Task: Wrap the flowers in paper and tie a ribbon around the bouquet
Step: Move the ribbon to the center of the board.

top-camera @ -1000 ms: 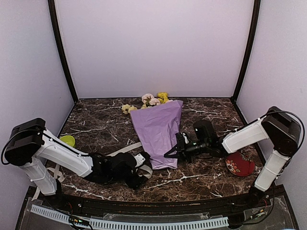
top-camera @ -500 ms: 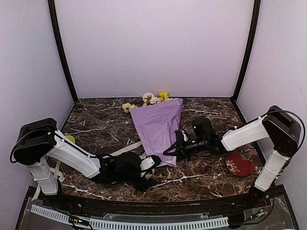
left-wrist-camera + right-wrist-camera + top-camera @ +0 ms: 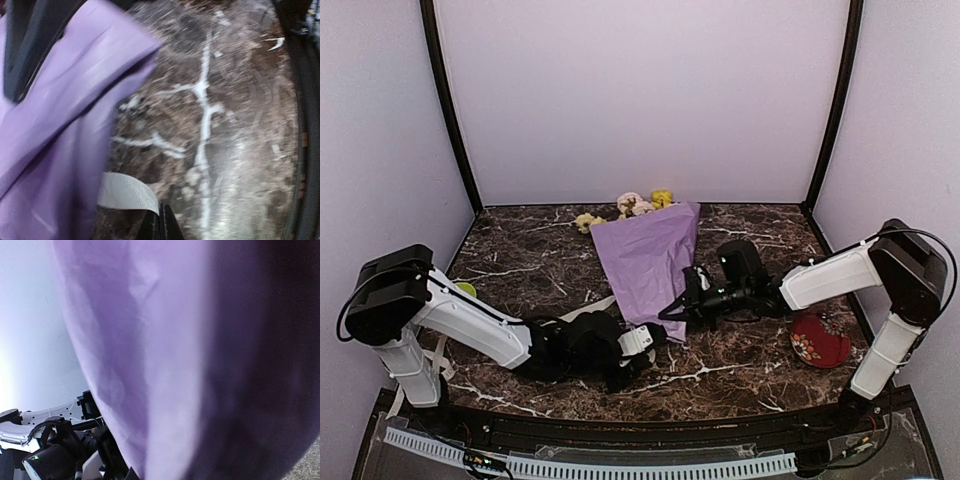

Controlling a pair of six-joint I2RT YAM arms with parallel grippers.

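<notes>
A lilac-purple sheet, the paper [image 3: 650, 265], lies rolled into a slightly crinkled cone at the middle of a dark, white-veined marble desk [image 3: 520, 260], its wide mouth toward the back wall. There the flowers [image 3: 638, 207] show as pale yellow, bright yellow and pink round blooms. The left pincer [image 3: 658, 337] sits low at the cone's narrow near end, clenched on the ribbon [image 3: 127, 192], a flat cream strip that runs away to the left. Any print on it is too blurred to read. The right pincer [image 3: 672, 312] is clenched on the paper's right edge, and purple fills its wrist view. A red patterned plate [image 3: 820, 342] lies at the right and a yellow-green bowl [image 3: 467, 291] at the left.
</notes>
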